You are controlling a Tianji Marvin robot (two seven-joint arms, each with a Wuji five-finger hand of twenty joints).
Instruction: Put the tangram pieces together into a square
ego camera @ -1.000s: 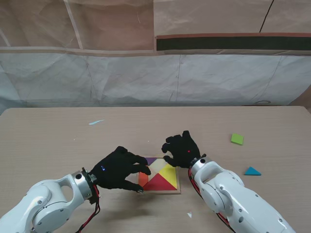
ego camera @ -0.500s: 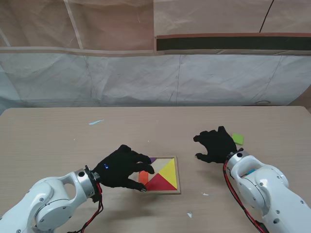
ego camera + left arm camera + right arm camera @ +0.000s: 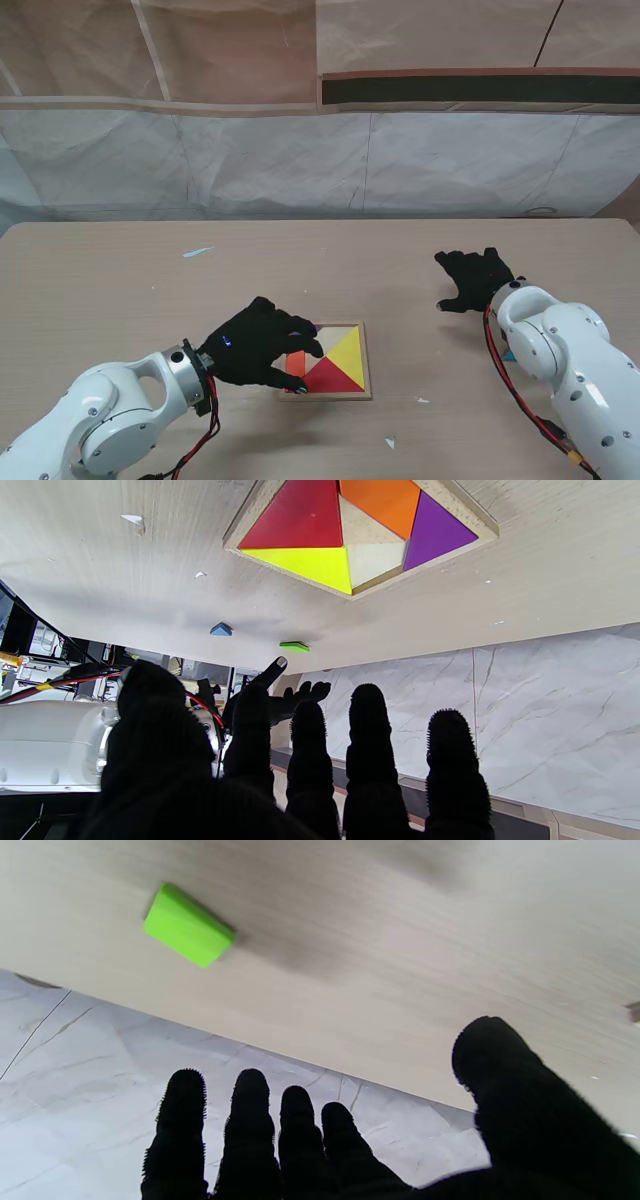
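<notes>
Reaching away from the shallow square wooden tray [image 3: 366,372], the black-gloved right hand [image 3: 478,280] has swung out to the right over the last second and now hovers with fingers spread and nothing in its grasp, over the small flat green square piece [image 3: 189,933], which the stand view hides beneath it. The black-gloved left hand [image 3: 258,345] has hardly shifted; it hovers above the tray's left edge with fingers loosely curled, holding nothing that I can see. Inside the tray lie a red triangle [image 3: 299,516], a yellow triangle [image 3: 312,565], an orange piece [image 3: 382,500] and a purple triangle [image 3: 434,532], with a bare gap in the middle. A small blue triangle [image 3: 220,629] waits on the light wood table [image 3: 120,290] well apart from the tray. My judgement: the green square is next to be fetched for that gap.
</notes>
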